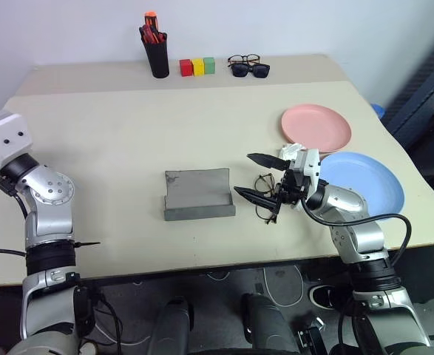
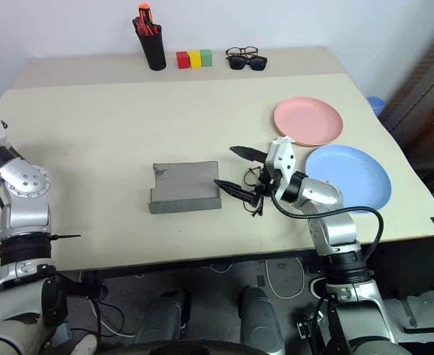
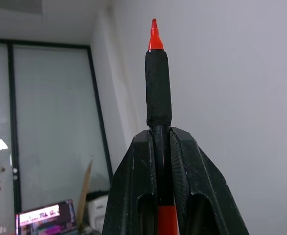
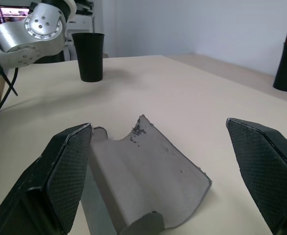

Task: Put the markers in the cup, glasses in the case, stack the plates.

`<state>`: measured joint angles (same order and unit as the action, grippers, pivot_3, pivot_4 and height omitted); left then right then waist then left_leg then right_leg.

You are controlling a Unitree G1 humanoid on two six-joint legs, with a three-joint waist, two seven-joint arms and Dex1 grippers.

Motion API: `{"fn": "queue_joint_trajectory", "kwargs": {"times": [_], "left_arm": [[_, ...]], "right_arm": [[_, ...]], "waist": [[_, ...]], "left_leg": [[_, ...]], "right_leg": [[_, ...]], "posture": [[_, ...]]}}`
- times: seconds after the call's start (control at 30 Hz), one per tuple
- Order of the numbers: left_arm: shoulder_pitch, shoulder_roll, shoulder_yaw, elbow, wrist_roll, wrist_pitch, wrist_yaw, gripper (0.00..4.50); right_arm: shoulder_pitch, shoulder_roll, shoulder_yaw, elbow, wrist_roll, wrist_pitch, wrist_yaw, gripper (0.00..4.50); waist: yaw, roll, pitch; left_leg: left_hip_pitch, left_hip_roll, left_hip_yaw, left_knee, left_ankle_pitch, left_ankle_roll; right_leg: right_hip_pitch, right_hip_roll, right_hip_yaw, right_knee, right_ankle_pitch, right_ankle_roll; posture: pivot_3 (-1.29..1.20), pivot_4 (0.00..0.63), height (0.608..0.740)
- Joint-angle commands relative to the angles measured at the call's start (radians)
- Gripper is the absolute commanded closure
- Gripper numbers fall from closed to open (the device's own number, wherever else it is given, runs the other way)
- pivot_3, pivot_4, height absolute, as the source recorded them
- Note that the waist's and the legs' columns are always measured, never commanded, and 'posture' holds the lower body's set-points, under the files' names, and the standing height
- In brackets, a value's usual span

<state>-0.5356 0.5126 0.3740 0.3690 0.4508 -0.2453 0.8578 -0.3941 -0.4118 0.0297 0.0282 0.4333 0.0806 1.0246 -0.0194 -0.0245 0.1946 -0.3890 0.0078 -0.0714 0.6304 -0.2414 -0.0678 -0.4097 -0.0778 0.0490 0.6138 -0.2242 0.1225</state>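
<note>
left wrist view: left pincer (image 3: 164,147) clamped on the red marker (image 3: 158,83), not yet in the cup (image 4: 88,56). right pincer (image 1: 262,177) spread wide by the glasses (image 1: 265,194), which lie beside the open case (image 1: 197,194). pink plate (image 1: 315,126) and blue plate (image 1: 364,181) unstacked.

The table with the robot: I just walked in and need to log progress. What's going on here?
The left gripper is shut on a red marker with a black section, lifted off the table. The right gripper hangs open beside the thin dark-framed glasses, which lie on the beige table next to the open grey felt case. The salmon pink plate and light blue plate sit unstacked.
</note>
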Motion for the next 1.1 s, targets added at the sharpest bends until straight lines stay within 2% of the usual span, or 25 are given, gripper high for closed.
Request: {"fn": "queue_joint_trajectory", "kwargs": {"times": [0.03,0.33,0.47,0.73,1.1], "left_arm": [[-0.026,0.046,-0.011,0.039,0.021,-0.041,0.037,4.44],[-0.063,0.158,-0.123,0.235,0.104,-0.183,0.107,4.44],[-0.104,0.183,-0.154,0.374,0.087,-0.237,0.129,4.44],[-0.195,0.174,-0.174,0.633,0.006,-0.291,0.114,4.44],[-0.227,0.170,-0.198,0.767,-0.041,-0.287,0.126,4.44]], "right_arm": [[0.002,0.006,-0.008,-0.034,0.004,-0.010,-0.011,0.02],[0.007,0.022,0.001,-0.057,0.007,0.000,-0.038,0.02],[0.013,0.025,0.003,-0.066,0.007,0.004,-0.045,0.02],[0.036,0.022,-0.001,-0.087,0.004,0.006,-0.065,0.02],[0.066,0.001,-0.019,-0.123,0.010,0.014,-0.089,0.02]], "waist": [[0.001,0.000,0.000],[0.004,0.000,0.000],[0.004,0.000,0.000],[0.004,0.000,0.000],[0.005,0.000,0.000]], "left_leg": [[0.000,0.000,0.000,0.000,0.000,0.000],[0.000,0.000,0.000,0.001,0.000,0.000],[0.000,0.000,0.000,0.000,0.000,0.000],[0.000,0.000,0.000,0.000,0.000,0.000],[0.000,0.000,0.000,0.000,0.000,0.000]], "right_leg": [[0.000,0.000,0.000,0.000,0.000,0.000],[0.000,0.000,0.000,0.000,0.000,0.000],[0.000,0.000,0.000,0.000,0.000,0.000],[0.000,0.000,-0.001,0.000,0.000,0.000],[0.000,0.000,-0.001,0.000,0.000,0.001]], "posture": [[0.00,0.150,0.740],[0.00,0.150,0.740],[0.00,0.150,0.740],[0.00,0.150,0.740],[0.00,0.150,0.740]]}}
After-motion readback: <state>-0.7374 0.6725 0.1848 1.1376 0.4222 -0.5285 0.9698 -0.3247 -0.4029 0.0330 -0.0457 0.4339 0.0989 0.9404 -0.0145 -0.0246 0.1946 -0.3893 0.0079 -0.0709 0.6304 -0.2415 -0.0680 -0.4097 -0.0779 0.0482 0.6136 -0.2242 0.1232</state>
